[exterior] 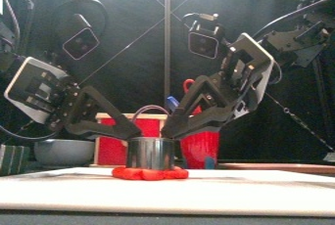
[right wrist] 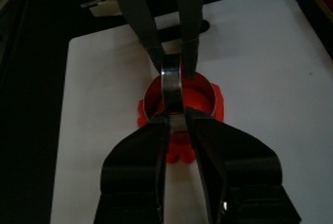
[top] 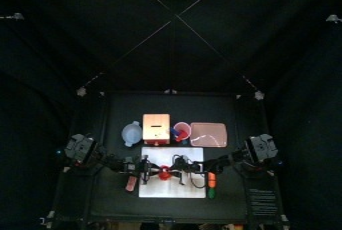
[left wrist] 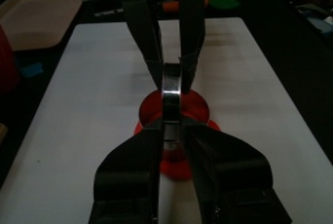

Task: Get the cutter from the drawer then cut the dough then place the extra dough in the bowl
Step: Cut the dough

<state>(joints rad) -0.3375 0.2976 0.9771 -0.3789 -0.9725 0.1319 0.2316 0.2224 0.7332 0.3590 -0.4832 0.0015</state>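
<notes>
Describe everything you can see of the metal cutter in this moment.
The cutter is a short round band of shiny metal. It stands upright, pressed into the red dough, which bulges out around its base on the white board. The left gripper and right gripper close on its rim from opposite sides. Its wire handle arches up above it.

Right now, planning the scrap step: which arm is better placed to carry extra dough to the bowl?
Likely left: the bowl sits on its side. Both the left hand and right hand grip the cutter on the dough, equally near.
</notes>
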